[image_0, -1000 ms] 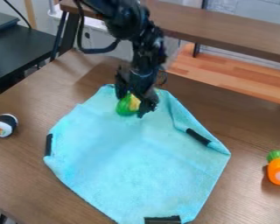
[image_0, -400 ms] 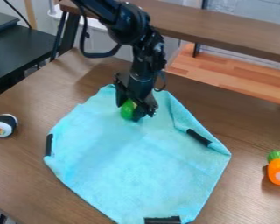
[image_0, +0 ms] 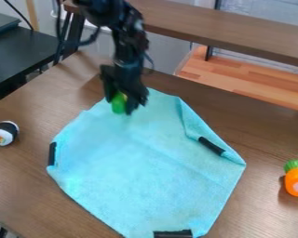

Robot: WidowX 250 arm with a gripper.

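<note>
The black gripper (image_0: 121, 104) hangs over the back left edge of the light blue cloth (image_0: 145, 162). Between its fingers is a green toy (image_0: 118, 103), partly hidden by them, and the gripper is shut on it. The cloth lies spread on the brown table (image_0: 27, 181), its back right edge folded over, with black strips at several of its edges.
A toy sushi roll (image_0: 4, 133) lies at the table's left. An orange toy with a green top (image_0: 295, 178) lies near the right edge. Behind the table runs a raised brown shelf (image_0: 239, 35); a black table (image_0: 21, 53) stands at the back left.
My gripper has moved left and toward the back, and the green toy has moved with it from its earlier place on the cloth. The cloth and the other toys have stayed put.
</note>
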